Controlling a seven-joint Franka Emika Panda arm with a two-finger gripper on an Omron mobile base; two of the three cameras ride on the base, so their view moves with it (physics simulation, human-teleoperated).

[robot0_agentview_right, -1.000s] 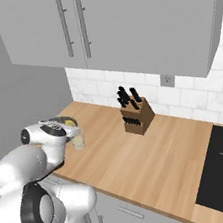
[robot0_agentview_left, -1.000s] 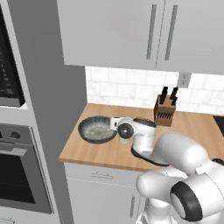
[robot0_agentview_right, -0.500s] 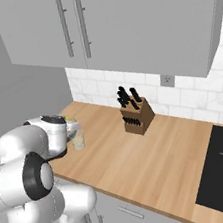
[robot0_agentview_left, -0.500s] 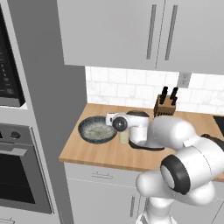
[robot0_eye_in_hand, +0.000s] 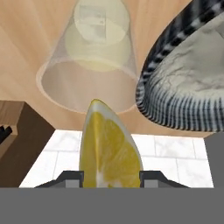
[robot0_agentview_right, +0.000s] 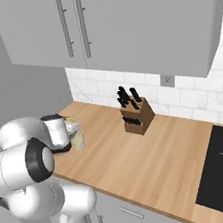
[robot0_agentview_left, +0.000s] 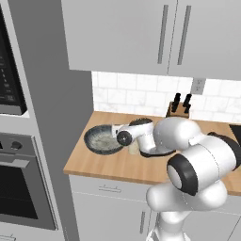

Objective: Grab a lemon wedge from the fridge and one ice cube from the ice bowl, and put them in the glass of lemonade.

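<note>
One lemon wedge [robot0_eye_in_hand: 109, 148] pinched between the gripper's [robot0_eye_in_hand: 111, 177] two fingertips.
Glass of lemonade [robot0_eye_in_hand: 97, 57] sits at twelve o'clock beyond it, ice bowl [robot0_eye_in_hand: 192, 78] at two o'clock, cut off; wedge's base is hidden.

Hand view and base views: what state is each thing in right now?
Lemon wedge: gripped in the pincer.
Glass: upright on the counter, holds pale lemonade.
Bowl: upright beside the glass.
Upper cabinet doors: closed.
Oven door: closed.

White arm folded low and forward, two-finger gripper [robot0_eye_in_hand: 110, 177] just above the small clear glass of pale lemonade [robot0_eye_in_hand: 97, 57]; jaws clamped on the bright yellow lemon wedge [robot0_eye_in_hand: 109, 148]
</note>
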